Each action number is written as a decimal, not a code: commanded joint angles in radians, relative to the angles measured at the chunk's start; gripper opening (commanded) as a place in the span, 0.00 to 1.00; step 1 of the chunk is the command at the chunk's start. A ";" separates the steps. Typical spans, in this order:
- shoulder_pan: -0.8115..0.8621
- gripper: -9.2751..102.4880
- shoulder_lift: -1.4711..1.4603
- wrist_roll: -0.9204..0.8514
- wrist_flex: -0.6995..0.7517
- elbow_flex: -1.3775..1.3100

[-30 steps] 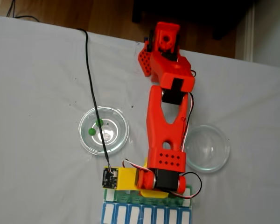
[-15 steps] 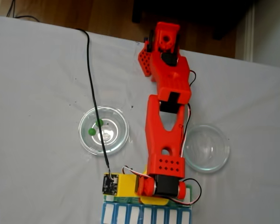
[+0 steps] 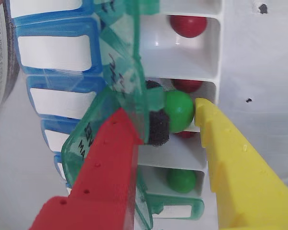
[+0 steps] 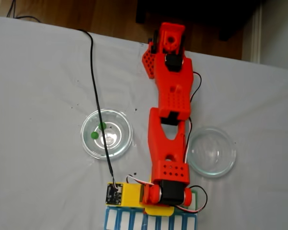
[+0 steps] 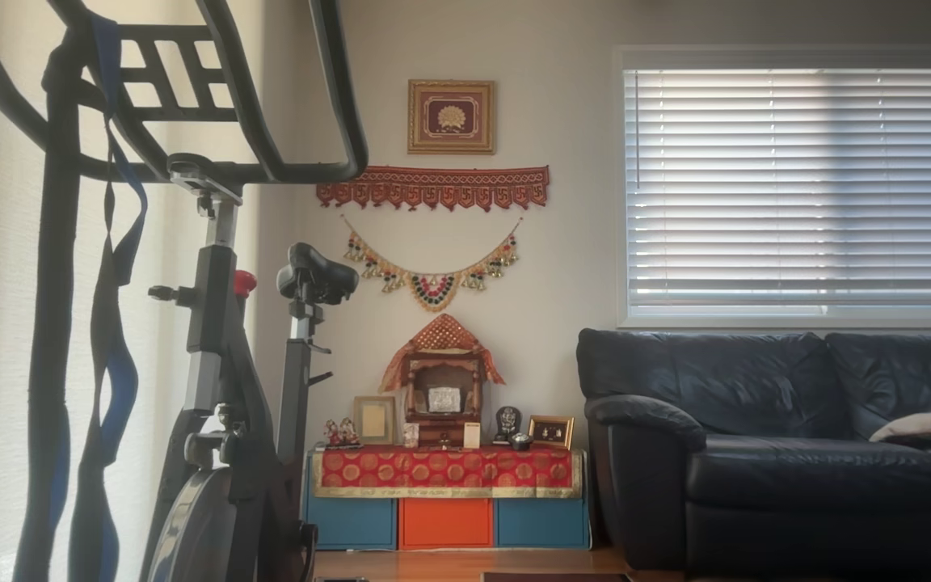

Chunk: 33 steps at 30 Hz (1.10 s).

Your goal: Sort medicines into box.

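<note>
In the wrist view my gripper (image 3: 178,116) is shut on a glossy green ball (image 3: 178,110), pinched between the black pad of the red finger (image 3: 158,128) and the yellow finger (image 3: 216,143). The ball hangs just above an open white compartment of the box (image 3: 182,57), whose translucent green lids (image 3: 125,81) stand up. A dark red ball (image 3: 186,85) lies in that compartment, another red ball (image 3: 188,25) in the one above, and a green ball (image 3: 181,179) in the second one below. In the fixed view the red arm (image 4: 169,143) reaches down over the box (image 4: 195,196).
A blue-lidded row (image 4: 151,221) (image 3: 53,52) lies beside the box. A glass dish (image 4: 107,134) left of the arm holds two green balls (image 4: 94,135); a second glass dish (image 4: 211,152) sits to its right. A black cable (image 4: 93,86) crosses the white table.
The arm has stretched further toward the bottom edge of the fixed view, carrying the wrist lower over the box. The dishes and their balls have not moved.
</note>
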 commanded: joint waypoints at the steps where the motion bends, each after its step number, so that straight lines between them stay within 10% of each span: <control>1: -0.005 0.09 0.044 0.002 0.037 -0.126; 33: 0.011 0.26 0.218 -0.015 0.037 0.123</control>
